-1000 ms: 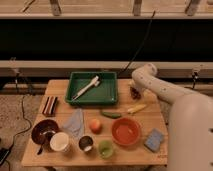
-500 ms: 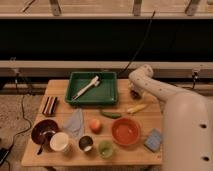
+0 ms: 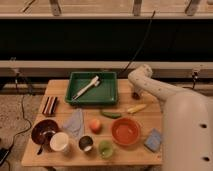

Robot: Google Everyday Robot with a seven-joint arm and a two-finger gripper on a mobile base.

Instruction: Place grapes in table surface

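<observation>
Fingers [image 3: 134, 90] closed at grapes [image 3: 136, 95], nr green tray [image 3: 107, 97]

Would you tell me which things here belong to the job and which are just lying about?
Job: grapes, table surface, gripper shut at the grapes.
Lying about: green tray, white utensil, yellow corn-like piece, peach, orange bowl, blue sponge, blue cloth.

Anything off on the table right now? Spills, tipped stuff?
Nothing stands out: orange bowl and white cup upright, no spill visible. The white utensil lies diagonally in the green tray. The end effector is shut, low over the table right of the tray.
</observation>
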